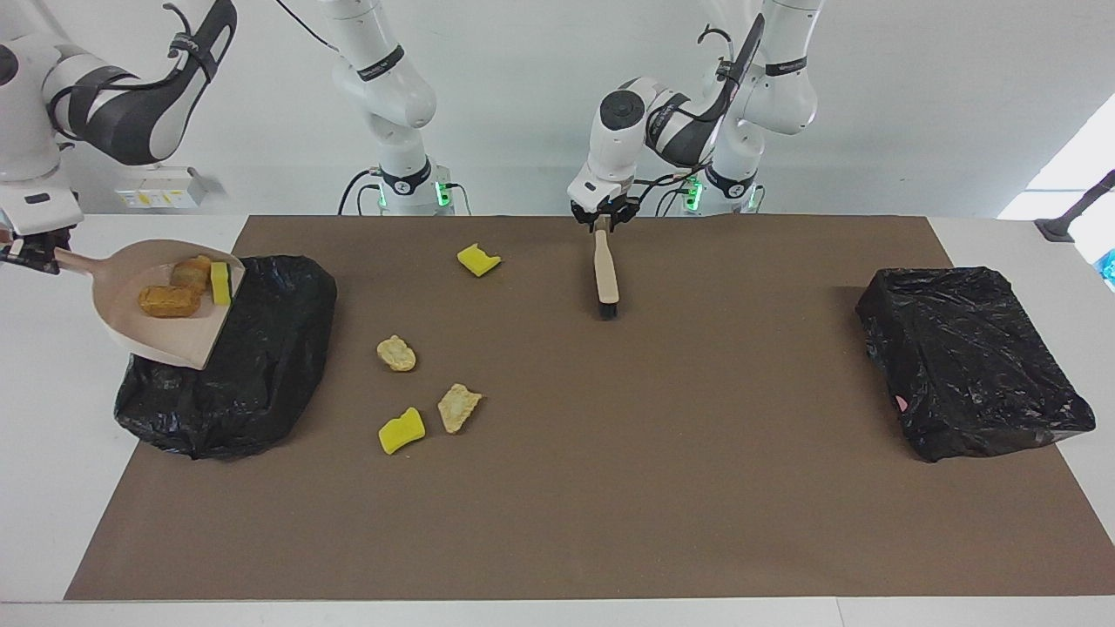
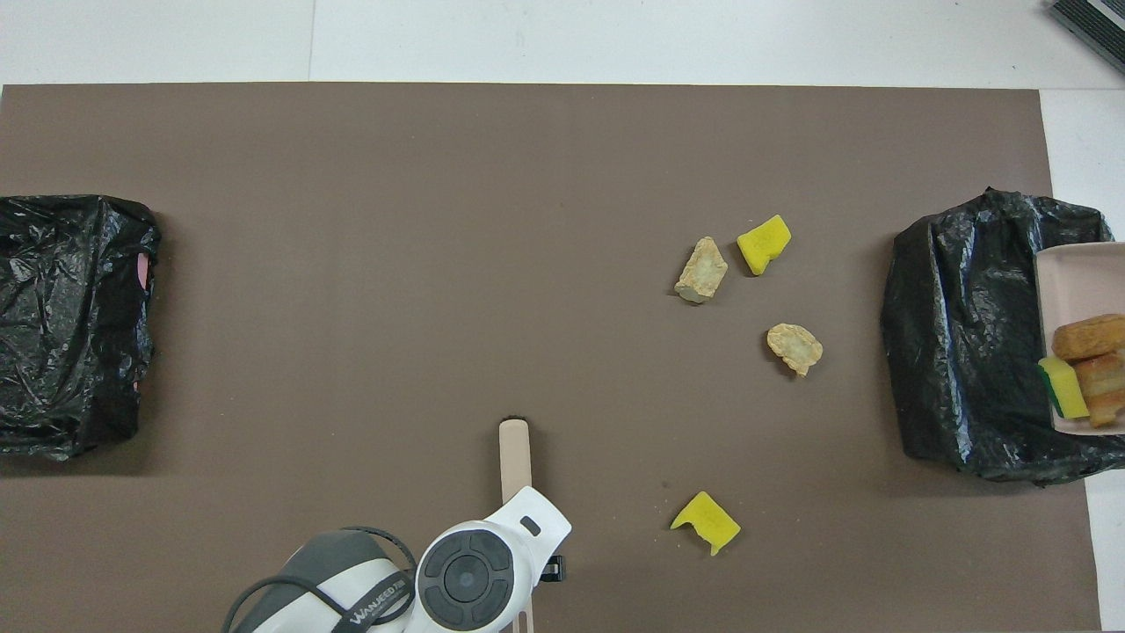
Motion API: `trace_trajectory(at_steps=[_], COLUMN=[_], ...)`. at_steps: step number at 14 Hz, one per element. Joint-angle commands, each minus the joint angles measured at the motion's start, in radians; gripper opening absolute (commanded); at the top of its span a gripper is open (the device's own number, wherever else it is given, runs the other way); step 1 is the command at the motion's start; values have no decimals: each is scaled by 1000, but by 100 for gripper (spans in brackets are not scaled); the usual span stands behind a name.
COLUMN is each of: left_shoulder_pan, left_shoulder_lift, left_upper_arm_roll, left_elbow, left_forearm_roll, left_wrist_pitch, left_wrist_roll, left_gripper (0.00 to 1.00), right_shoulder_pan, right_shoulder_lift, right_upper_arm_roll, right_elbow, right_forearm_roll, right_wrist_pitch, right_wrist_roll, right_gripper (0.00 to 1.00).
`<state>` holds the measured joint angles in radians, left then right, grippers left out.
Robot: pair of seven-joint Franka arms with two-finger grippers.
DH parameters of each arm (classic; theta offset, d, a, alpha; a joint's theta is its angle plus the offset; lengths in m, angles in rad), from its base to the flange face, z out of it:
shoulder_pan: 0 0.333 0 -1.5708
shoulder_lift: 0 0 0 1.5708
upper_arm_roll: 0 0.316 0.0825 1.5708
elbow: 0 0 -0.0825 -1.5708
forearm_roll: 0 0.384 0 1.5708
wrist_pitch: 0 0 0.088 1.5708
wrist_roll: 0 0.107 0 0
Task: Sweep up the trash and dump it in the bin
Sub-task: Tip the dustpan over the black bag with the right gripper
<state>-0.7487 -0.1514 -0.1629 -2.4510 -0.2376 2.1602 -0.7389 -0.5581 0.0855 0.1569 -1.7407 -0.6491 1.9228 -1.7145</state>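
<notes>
The right gripper (image 1: 30,254), at the left edge of the facing view, is clamped on the handle of the beige dustpan (image 1: 131,326). The dustpan hangs over the black bin bag (image 1: 253,366) and carries two orange-brown lumps (image 1: 167,300) and a yellow sponge (image 1: 219,283). The left gripper (image 1: 601,219), upper centre, sits at the handle end of the brush (image 1: 605,277); whether it grips the handle cannot be told. Four trash pieces (image 1: 396,353) lie on the brown mat (image 1: 610,479), left of centre. A second black bag (image 1: 967,357) lies at the right.
</notes>
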Motion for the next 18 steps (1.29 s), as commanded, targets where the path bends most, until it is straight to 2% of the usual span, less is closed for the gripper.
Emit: trace_trajectory(at_steps=[1,4,6,11,14,18], left_shoulder_pan=[57,193,291,486,586,712], left_shoulder_lift=[-5,-7,-13,-30,-36,-46], left_upper_arm_roll=[5,8,8,13,13,13], left_elbow=[7,96,165,254,256,256], left_forearm_roll=[-2,0,44,93,136,146], left_wrist_pitch=[-2,-52,-118,-292,-362,-364], left_wrist_roll=[-2,-1,4,183,271,384], left_gripper=[100,100,100,100,100,100], right_shoulder_pan=[65,95,102,107,107,106], right_shoulder_lift=[-41,-43,-43,-67,-104,-108], right_upper_arm_roll=[3,3,3,13,42,61], right_elbow=[-42,-42,-40,-30,-19,4], right_forearm_roll=[-105,-178,-221,-247,-216,-98], right_wrist_pitch=[-65,-93,-94,-96,-148,-240], right_wrist_roll=[61,113,145,150,153,225], right_gripper=[0,0,0,0,0,0])
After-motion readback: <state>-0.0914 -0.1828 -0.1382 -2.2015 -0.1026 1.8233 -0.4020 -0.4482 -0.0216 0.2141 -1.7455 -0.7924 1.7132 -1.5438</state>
